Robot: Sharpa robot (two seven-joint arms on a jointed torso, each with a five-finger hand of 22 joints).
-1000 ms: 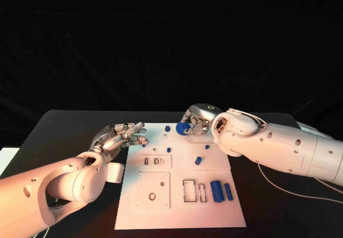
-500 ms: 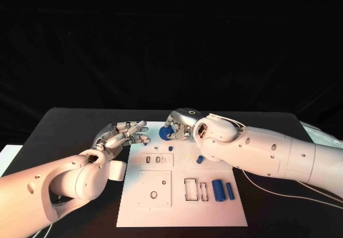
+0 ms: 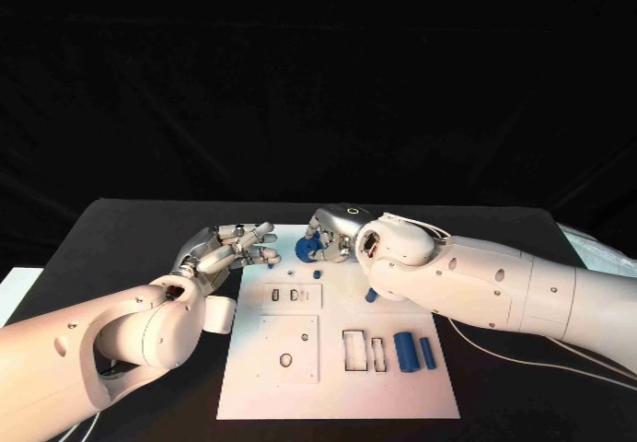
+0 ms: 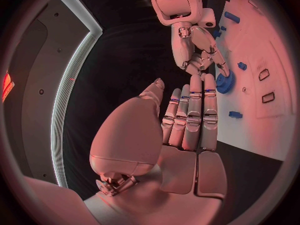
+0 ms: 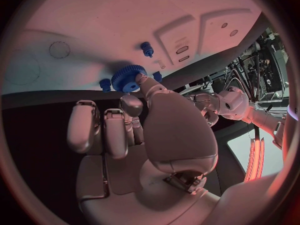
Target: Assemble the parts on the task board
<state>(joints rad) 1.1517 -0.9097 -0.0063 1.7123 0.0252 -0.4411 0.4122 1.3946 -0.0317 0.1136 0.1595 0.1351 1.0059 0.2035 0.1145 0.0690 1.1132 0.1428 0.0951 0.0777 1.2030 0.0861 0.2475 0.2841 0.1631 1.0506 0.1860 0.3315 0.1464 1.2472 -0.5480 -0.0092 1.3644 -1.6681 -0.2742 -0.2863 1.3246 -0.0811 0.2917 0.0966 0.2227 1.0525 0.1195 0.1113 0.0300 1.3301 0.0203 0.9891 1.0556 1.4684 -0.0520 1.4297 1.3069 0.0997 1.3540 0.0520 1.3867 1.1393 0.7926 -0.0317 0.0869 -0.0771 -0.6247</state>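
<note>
The white task board (image 3: 339,391) lies in the middle of the black table. My right hand (image 3: 335,236) hovers over the middle of the board's far edge and pinches a blue gear (image 3: 306,250) at its fingertips; the right wrist view shows the gear (image 5: 128,78) just above the board (image 5: 94,25), close to a small blue peg (image 5: 147,48). My left hand (image 3: 225,250) is beside the board's far left edge, fingers stretched out and holding nothing. In the left wrist view, the left hand's straight fingers (image 4: 190,120) point toward the right hand (image 4: 197,55) and the gear (image 4: 224,80).
Small blue pegs (image 3: 318,273) (image 3: 370,296) stand on the board's far half. A blue cylinder (image 3: 405,352) and a blue bar (image 3: 427,353) lie by the rectangular slots (image 3: 354,351) at the near right. A cable (image 3: 558,365) trails on the table at the right.
My right hand has carried the blue gear to the left, toward the board's far left corner and nearer my left hand. The left hand has hardly moved.
</note>
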